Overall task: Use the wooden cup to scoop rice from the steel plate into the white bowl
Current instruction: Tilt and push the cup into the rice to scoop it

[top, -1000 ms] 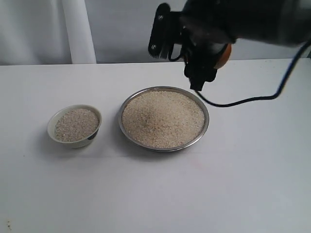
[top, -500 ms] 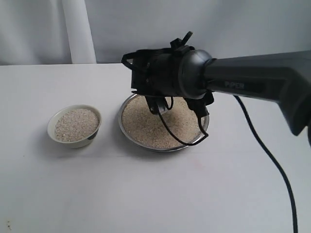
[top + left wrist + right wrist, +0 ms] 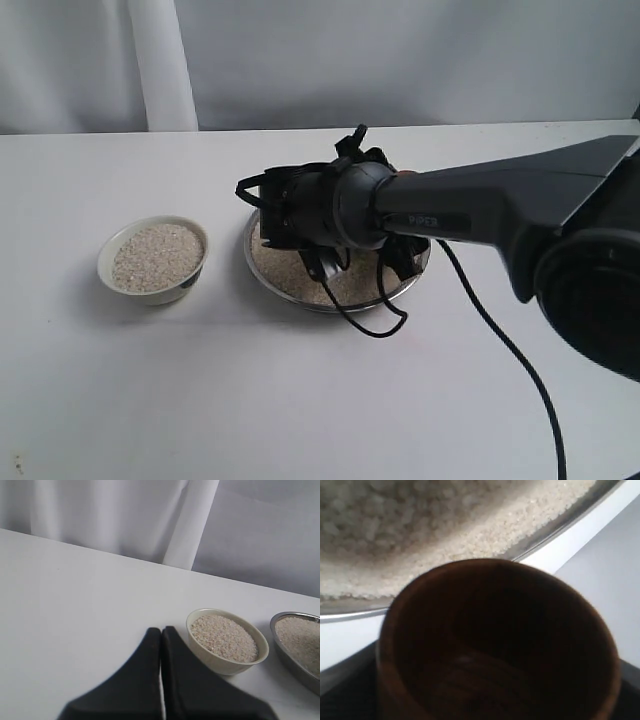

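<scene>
Biggest thing here is the white desk (image 3: 200,400), with a pale curtain (image 3: 400,60) behind its back edge. Next is the right arm (image 3: 500,205), a chunky dark gray thing that comes in from the desk's right edge. It reaches down low over the steel plate (image 3: 290,300), so its wrist blocks most of the plate in the exterior view. A black cable (image 3: 490,330) trails off the arm toward the front right corner, and 1 loop of it hangs past the plate's front rim.

The plate sits about mid-desk, a bit closer to the back edge than the front, and it's full of rice (image 3: 285,276). The white bowl (image 3: 160,293) is near it on the side toward the left edge, not touching. It has its own heap of rice up to about the rim.

The wooden cup (image 3: 495,645) is hidden behind the wrist in the exterior view, but the right wrist view shows it close up. Its mouth faces the camera, it's dark inside, and the plate's rice and rim are right beyond it. Can't tell if it's actually touching the grains. The right fingers (image 3: 342,690) show as dark bits on both sides of the cup, clamped on it.

The left fingers (image 3: 140,685) are pressed together with just a hairline seam between the 2. They're over the desk, with the bowl and then the plate's rim out in front of them.
</scene>
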